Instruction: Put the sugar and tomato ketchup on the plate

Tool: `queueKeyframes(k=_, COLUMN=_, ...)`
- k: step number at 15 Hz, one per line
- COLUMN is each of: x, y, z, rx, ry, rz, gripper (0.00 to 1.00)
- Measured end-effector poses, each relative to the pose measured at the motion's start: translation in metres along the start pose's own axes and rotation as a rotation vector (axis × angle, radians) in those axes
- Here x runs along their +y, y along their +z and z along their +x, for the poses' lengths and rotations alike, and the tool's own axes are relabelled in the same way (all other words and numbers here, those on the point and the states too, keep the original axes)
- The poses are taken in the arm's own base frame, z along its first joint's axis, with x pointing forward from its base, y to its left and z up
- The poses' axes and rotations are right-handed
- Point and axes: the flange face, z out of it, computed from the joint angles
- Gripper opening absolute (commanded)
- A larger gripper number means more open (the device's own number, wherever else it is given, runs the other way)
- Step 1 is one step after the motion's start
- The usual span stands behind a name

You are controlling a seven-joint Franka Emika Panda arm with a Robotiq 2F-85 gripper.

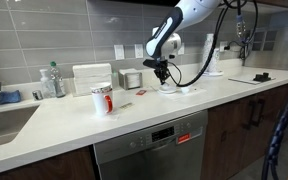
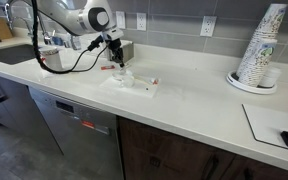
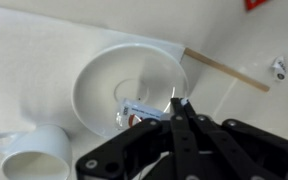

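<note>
Fingers: black fingers (image 3: 179,108), drawn together to a point. One end of a small pale paper sugar sachet (image 3: 142,109) looks pinched between my tips. The wrist view is soft there, so I read this as held rather than lying loose.
Sugar: the sachet sticks out sideways from my tips, with its long axis across my line of reach. It hangs low over the dish and casts a shadow beneath.
Plate: a small, shallow, round white plate (image 3: 94,70), directly below my tips. Its rim shows around the sachet except where my fingers hide it, so a drop from here should land inside.
Ketchup: a tiny flat reddish sachet (image 3: 256,4) on the white tabletop (image 3: 24,40), off the plate. It lies ahead of my tips and out to one side, well beyond the rim. The wrist view crops it at the edge, so I cannot tell its long axis.
In between: a thin, pale wooden stirrer (image 3: 224,68) lies slantwise on the tabletop just outside the rim, across the straight line from my tips to the ketchup.
Step, my judgement: the sugar is at the point of release and the ketchup is not yet fetched, so roughly half the task remains.
Next move, my judgement: part the fingers, lift clear, then travel forward over the rim and the stirrer to the red sachet.
Risk: the flat sachet gives little edge to pinch, and a low pass could knock the stirrer.
</note>
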Motion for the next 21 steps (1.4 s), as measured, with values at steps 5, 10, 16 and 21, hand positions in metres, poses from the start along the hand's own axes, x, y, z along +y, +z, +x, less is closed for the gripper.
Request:
queueKeyframes(k=5, x=0.003, y=0.014, z=-0.005, rx=-0.023, ry=0.007, rz=-0.015, gripper=0.57)
queueKeyframes(k=10, x=-0.006, y=-0.007, z=-0.018, rx=-0.066, ry=-0.015, rz=0.025, gripper=0.95)
queueKeyframes(k=16, x=-0.028, y=-0.036, z=-0.057, rx=-0.155, ry=-0.224, rz=0.124, gripper=1.0)
queueKeyframes(k=21, x=-0.047, y=-0.041, z=-0.071, rx=-0.227, ry=-0.414, rz=0.128, gripper=1.0)
